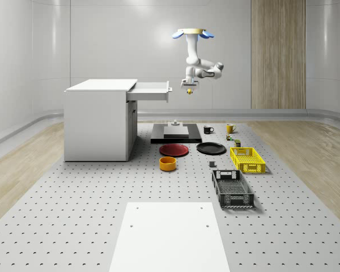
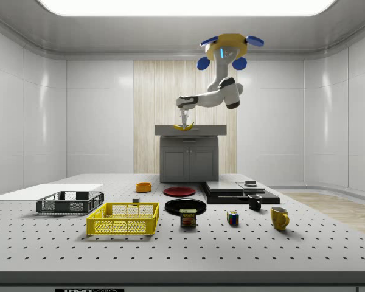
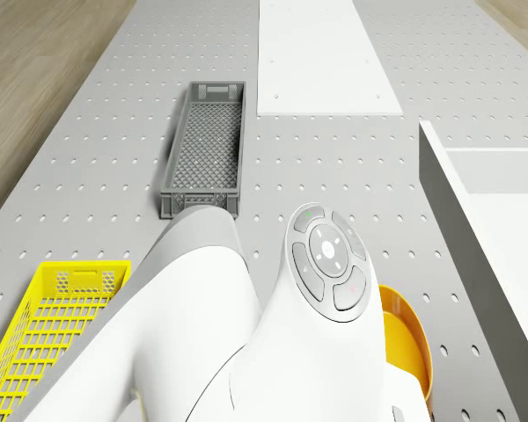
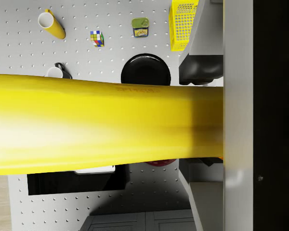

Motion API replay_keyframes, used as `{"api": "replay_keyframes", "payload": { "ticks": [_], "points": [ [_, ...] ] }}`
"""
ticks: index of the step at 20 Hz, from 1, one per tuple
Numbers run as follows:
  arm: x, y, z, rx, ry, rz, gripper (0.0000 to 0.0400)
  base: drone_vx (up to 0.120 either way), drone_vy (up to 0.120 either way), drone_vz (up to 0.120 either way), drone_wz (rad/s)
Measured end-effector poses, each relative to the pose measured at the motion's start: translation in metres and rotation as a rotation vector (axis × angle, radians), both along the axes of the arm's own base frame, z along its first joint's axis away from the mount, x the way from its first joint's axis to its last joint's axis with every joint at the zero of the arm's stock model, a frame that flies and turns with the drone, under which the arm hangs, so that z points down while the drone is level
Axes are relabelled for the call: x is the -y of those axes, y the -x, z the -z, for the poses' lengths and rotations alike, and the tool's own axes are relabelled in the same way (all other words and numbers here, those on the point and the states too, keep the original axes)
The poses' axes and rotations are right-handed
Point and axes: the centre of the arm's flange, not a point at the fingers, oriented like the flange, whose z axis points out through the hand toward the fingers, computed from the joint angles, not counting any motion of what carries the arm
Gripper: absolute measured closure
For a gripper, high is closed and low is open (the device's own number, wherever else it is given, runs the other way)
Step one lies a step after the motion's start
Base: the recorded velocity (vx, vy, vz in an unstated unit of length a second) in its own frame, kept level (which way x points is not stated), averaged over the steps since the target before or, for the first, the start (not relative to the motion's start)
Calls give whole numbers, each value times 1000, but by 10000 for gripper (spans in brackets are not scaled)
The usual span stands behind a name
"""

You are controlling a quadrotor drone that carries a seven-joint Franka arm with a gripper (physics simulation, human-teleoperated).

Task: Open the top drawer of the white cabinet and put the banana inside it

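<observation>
The drone [image 1: 192, 33] hovers just off the open top drawer [image 1: 152, 89] of the white cabinet [image 1: 96, 122] — its hand [image 1: 189, 89] clenched on the curved yellow banana [image 2: 183, 127] at mid-length, held in the air beside the drawer front. The banana looks light, soft, bruisable (gentle squeeze, I judge).

two crates [image 1: 247, 159], two mugs [image 1: 208, 130]
</observation>
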Motion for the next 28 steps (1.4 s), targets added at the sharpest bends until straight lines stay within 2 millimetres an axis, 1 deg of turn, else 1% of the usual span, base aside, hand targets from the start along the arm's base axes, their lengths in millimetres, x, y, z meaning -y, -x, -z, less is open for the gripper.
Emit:
{"api": "replay_keyframes", "payload": {
  "ticks": [15, 17, 28],
  "points": [
    [0, 0, 0, 0, 0, 0, 200, -120, 0, 120, 0],
    [0, 0, 0, 0, 0, 0, 200, -120, -120, 100, 0],
    [0, 0, 0, 0, 0, 0, 200, 0, -120, 0, 0]
  ]
}}
